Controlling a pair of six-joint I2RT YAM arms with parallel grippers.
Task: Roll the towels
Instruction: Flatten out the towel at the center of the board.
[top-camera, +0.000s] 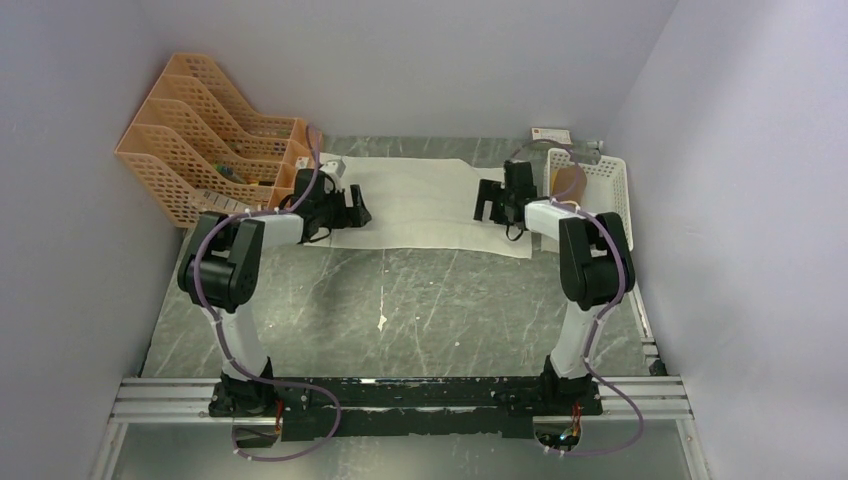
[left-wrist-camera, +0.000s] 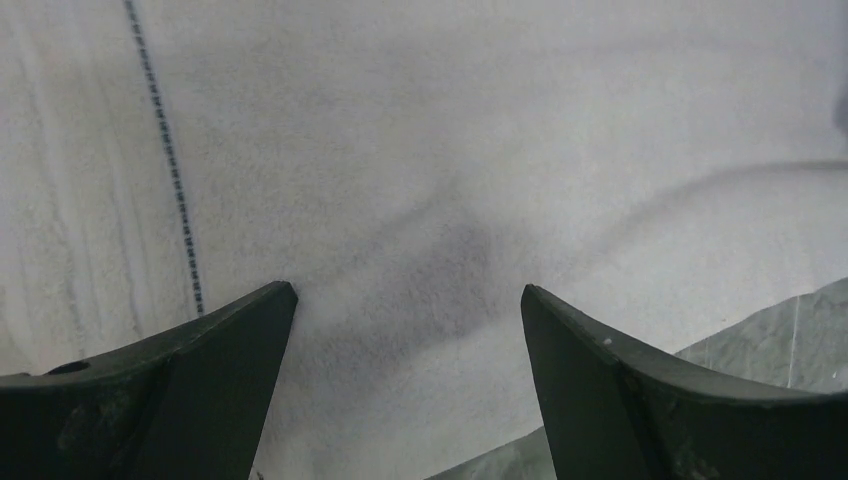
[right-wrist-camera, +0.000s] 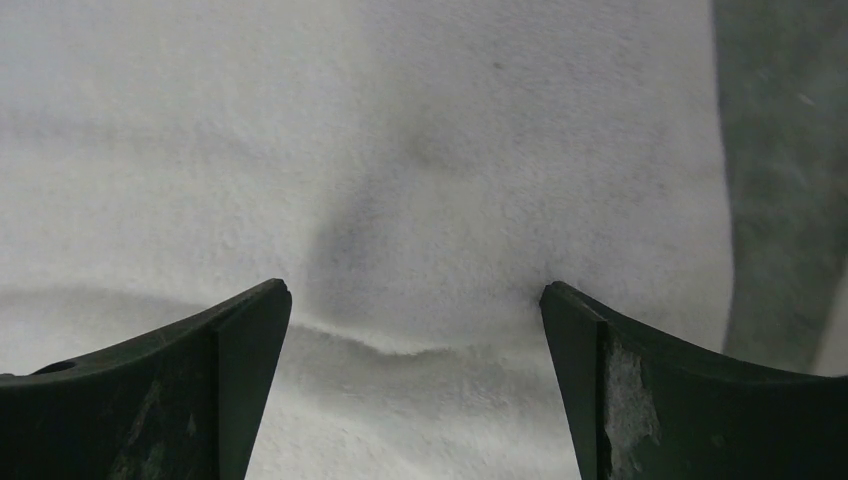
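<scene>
A cream-white towel (top-camera: 420, 205) lies spread flat across the far middle of the dark marble table (top-camera: 400, 300). My left gripper (top-camera: 358, 208) hovers open over the towel's left end; in the left wrist view the towel (left-wrist-camera: 450, 150) fills the space beyond the gripper (left-wrist-camera: 408, 292), with a dark stitched line at the left. My right gripper (top-camera: 487, 203) stands open over the towel's right end. In the right wrist view a low fold of the towel (right-wrist-camera: 420, 120) runs between the open gripper (right-wrist-camera: 415, 290). A brown towel (top-camera: 568, 182) sits in the white basket.
An orange file rack (top-camera: 210, 130) stands at the back left, close behind the left arm. A white basket (top-camera: 610, 190) sits at the back right beside the right arm. A small white box (top-camera: 331, 168) lies near the towel's far right corner. Walls close in on three sides.
</scene>
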